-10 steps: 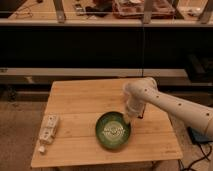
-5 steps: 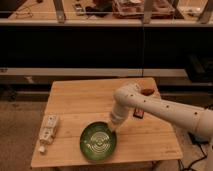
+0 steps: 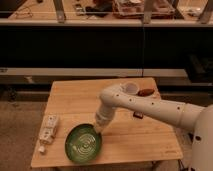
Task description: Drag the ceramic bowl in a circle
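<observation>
- Currently, one round, shallow, glossy green ceramic bowl (image 3: 83,143) sits upright on the light wooden slatted worktop (image 3: 85,97), mouth facing up, in the front-left area close to the front edge.
- Being circular, the bowl has no distinct long axis; pale ring marks show on its inside, with a darker green rim around them.
- One claw (image 3: 98,131) is in view, at the end of the white arm (image 3: 150,106) that reaches in from the right and bends down to the bowl's upper-right rim.
- Claw state: fingers drawn together, meeting the bowl at its rim; whether they pinch the rim or only press on it cannot be told.
- One small translucent white cup (image 3: 131,88) stands upright near the rear-right part of the worktop, just behind the arm's elbow.
- One small reddish-brown oblong object (image 3: 146,92) lies just beside the cup, to its right.
- One small dark item (image 3: 138,116) shows under the arm on the worktop; its kind cannot be told.
- One white flat packet (image 3: 48,130) lies near the left edge of the worktop, left of the bowl and apart from it, with one small white piece (image 3: 42,149) just in front of it.
- Printing on the packet is visible as dark marks only; no writing or brand can be read.
- Behind the worktop runs a dark counter front with a shelf (image 3: 107,21) above it carrying several cluttered items.
</observation>
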`<state>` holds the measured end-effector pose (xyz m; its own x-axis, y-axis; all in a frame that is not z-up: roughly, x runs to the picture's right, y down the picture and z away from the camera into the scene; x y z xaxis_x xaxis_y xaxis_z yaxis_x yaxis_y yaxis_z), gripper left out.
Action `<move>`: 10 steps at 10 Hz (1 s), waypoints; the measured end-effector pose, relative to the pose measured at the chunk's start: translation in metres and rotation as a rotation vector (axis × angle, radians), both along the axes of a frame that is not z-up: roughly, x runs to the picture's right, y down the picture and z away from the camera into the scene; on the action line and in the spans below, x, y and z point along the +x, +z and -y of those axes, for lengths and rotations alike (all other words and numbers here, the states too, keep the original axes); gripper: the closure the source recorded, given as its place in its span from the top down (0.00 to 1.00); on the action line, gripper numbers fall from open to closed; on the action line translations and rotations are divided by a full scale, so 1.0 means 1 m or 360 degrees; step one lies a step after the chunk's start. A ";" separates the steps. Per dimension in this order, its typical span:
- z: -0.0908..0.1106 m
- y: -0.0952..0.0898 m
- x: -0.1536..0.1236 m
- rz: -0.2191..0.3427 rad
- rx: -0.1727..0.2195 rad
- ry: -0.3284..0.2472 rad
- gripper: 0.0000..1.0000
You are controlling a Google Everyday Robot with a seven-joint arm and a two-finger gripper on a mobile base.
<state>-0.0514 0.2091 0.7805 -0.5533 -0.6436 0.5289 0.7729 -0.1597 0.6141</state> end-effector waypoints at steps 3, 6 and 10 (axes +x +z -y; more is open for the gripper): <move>0.023 0.015 -0.029 -0.0130 -0.0093 0.0182 0.00; 0.044 0.043 -0.029 -0.0294 -0.0143 0.0312 0.00; 0.069 0.077 0.007 -0.0513 -0.0218 0.0518 0.00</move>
<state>-0.0440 0.1402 0.8570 -0.1285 -0.6688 0.7322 0.9238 0.1878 0.3337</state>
